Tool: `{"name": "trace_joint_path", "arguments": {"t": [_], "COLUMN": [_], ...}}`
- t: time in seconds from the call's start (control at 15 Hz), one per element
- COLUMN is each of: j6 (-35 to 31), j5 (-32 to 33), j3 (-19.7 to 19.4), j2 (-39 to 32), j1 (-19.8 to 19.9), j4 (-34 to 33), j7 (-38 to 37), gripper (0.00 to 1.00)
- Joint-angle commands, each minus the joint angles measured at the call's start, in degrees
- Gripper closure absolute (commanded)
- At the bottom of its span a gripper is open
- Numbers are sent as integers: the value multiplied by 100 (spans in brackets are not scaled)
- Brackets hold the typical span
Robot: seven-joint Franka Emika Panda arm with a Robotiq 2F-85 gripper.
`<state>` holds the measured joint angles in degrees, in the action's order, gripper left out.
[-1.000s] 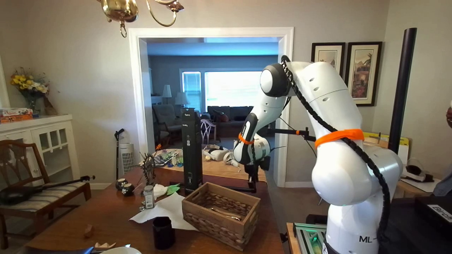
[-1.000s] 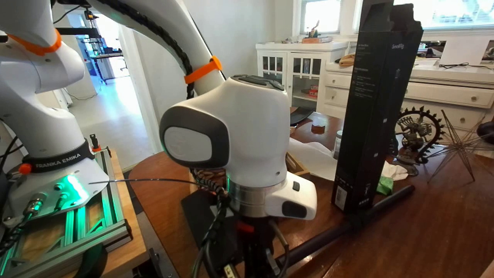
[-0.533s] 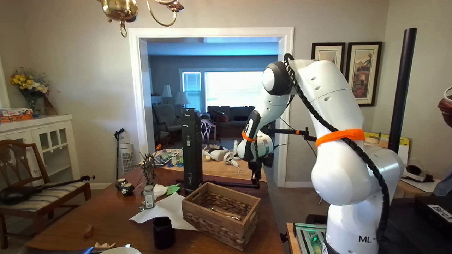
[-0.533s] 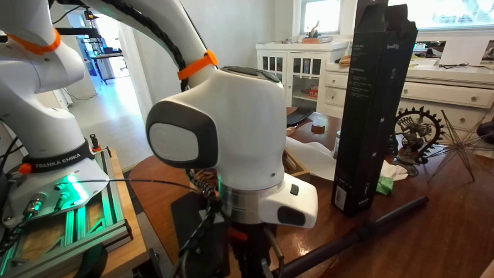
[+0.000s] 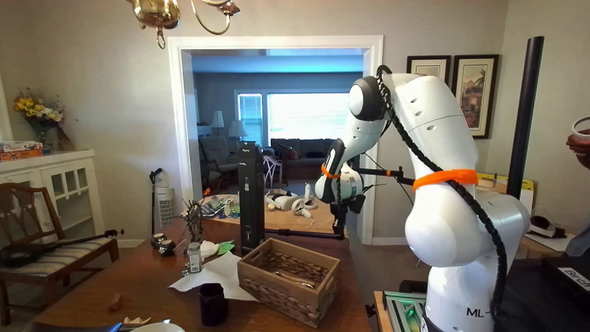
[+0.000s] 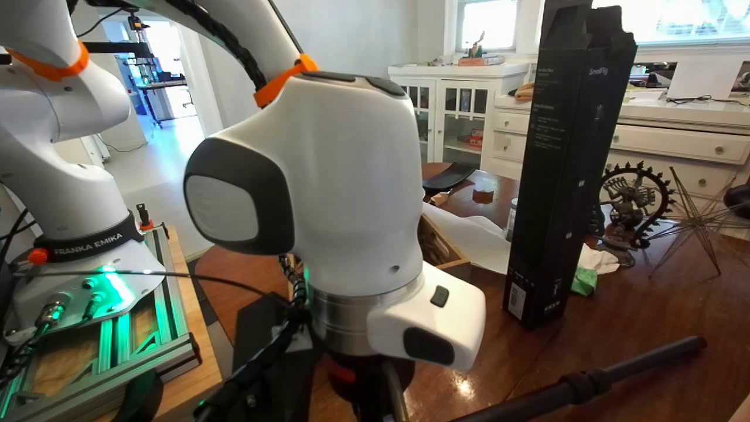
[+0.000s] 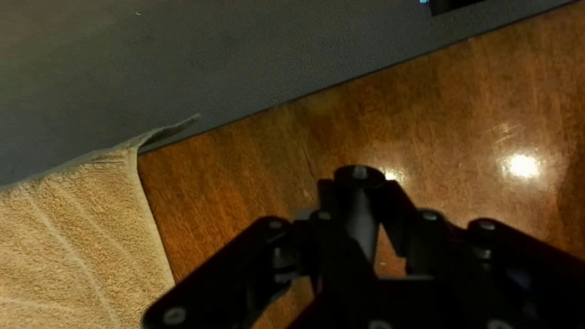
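My gripper (image 5: 339,234) is shut around one end of a long black pole (image 5: 304,234). The pole also shows in an exterior view (image 6: 644,361), held roughly level above the table. In the wrist view the fingers (image 7: 359,186) close on both sides of the pole's round end (image 7: 363,219). A tall black box (image 5: 251,198) stands upright on the table near the pole's far end in that view; it also shows in an exterior view (image 6: 568,176). A wooden woven basket (image 5: 276,286) stands nearby with a thin light item inside.
A metal statue (image 6: 630,205) and a wire star (image 6: 697,223) stand beyond the box. White paper (image 5: 221,276), a black cup (image 5: 213,304) and a glass jar (image 5: 194,258) are on the table. A tan towel (image 7: 82,256) lies at the table edge.
The arm has risen and moved back toward its base, carrying the pole with it. The pole has swung away from the box. The box's top has shifted slightly.
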<state>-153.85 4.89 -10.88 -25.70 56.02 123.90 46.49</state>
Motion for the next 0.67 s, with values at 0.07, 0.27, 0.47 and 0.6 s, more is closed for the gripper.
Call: {"name": "trace_joint_path", "arguments": {"t": [0.07,0.27,0.47,0.6], "j6": [99,153,207,309], "j5": [-428,-331,-66,67], "j3": [232,263,139,35], "j2": [-11,-192,-336,-499], "j1": [54,-185,-467,-647], "j4": [-56,-92,-72,-138], "j7": [13,-146,-247,-385], "gripper": [93,93,93,93]}}
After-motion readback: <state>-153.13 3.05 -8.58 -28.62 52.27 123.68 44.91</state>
